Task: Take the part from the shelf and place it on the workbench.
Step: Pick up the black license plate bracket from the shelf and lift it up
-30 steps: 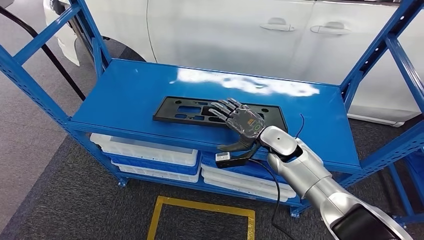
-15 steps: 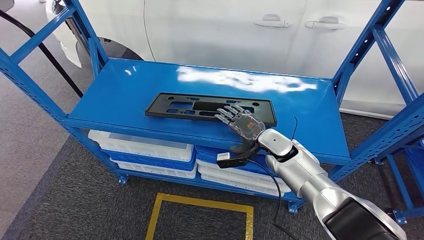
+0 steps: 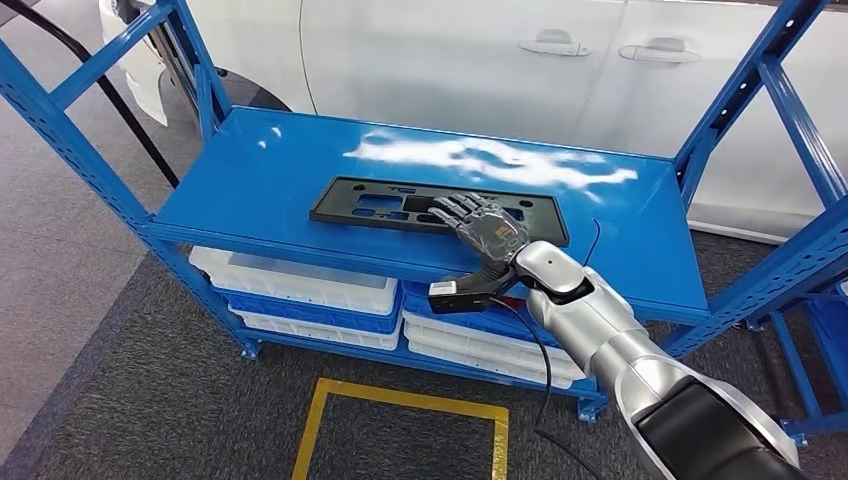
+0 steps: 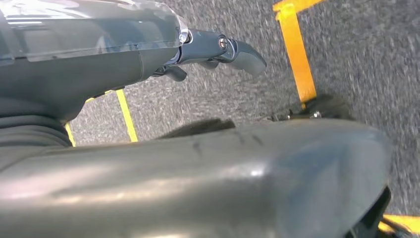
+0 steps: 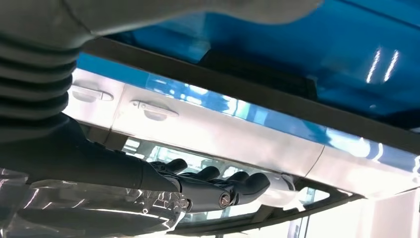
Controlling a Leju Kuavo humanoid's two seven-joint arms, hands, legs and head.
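Note:
A flat black plastic part (image 3: 375, 204) with several cut-outs lies lengthwise on the top board of the blue shelf (image 3: 250, 185). My right hand (image 3: 484, 235) hovers over the part's right half, fingers spread across it and thumb hanging at the shelf's front edge; it holds nothing. Whether the fingers touch the part I cannot tell. In the right wrist view the dark fingers (image 5: 223, 188) stretch out side by side above the glossy blue board (image 5: 297, 54). My left hand (image 4: 218, 49) hangs over grey carpet with its fingers out and nothing in them.
White and blue trays (image 3: 300, 288) are stacked on the lower shelf. Blue uprights (image 3: 60, 105) and slanted braces (image 3: 740, 100) flank the board. A white car (image 3: 450, 60) stands right behind the shelf. Yellow tape (image 3: 400, 402) marks the floor in front.
The head view has shifted a little. My right hand stays over the part's right half, its fingers reaching slightly farther across it. The part lies where it was.

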